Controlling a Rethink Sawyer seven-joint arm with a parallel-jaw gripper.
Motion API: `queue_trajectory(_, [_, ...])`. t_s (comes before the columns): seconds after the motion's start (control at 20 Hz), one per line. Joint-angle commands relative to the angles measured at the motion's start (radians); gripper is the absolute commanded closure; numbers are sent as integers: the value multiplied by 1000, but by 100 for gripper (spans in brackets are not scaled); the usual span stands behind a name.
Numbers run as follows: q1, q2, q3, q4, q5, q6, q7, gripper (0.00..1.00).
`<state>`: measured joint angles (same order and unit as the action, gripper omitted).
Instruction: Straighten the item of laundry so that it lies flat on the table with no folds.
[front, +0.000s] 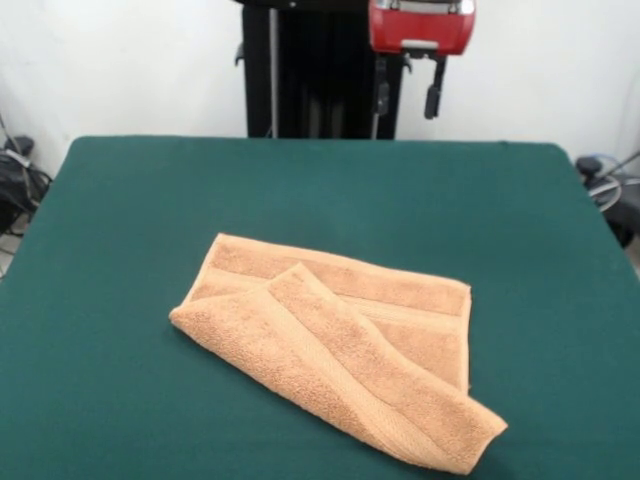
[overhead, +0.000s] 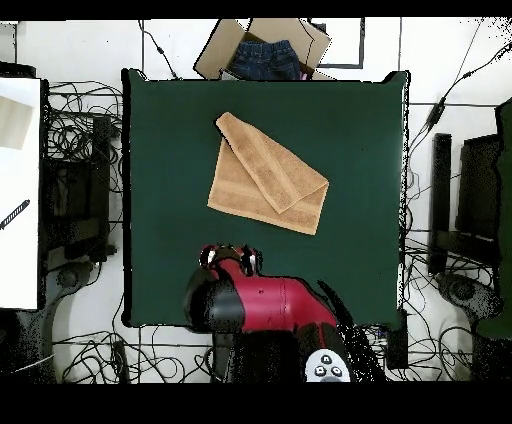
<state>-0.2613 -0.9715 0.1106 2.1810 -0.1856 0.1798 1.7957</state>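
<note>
The tan terry towel (front: 340, 345) lies on the dark green table (front: 120, 200), near its front edge in the front view. One long strip of it is folded diagonally over the rest, so two layers overlap. In the overhead view the towel (overhead: 268, 185) sits in the upper middle of the table (overhead: 160, 150), with a pointed corner toward the upper left. My gripper (front: 409, 98) hangs high at the table's far side, well away from the towel, open and empty. From overhead the gripper (overhead: 230, 258) is over the table's robot side.
The black pedestal (front: 310, 70) stands behind the table. A cardboard box with blue jeans (overhead: 262, 55) sits beyond the table's far edge in the overhead view. Cables (overhead: 85, 130) and dark equipment (overhead: 440, 200) lie on the floor on both sides.
</note>
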Motion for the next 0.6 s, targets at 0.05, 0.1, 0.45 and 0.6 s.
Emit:
queue_trajectory(0.05, [-2, 35, -13, 103, -46, -81, 150, 0])
queue_trajectory(0.1, [-8, 43, -4, 93, -41, -69, 141, 0])
queue_trajectory(0.45, [10, 188, 2, -164, -34, 37, 52, 0])
queue_trajectory(0.6, [12, 235, 4, -217, -29, 41, 49, 0])
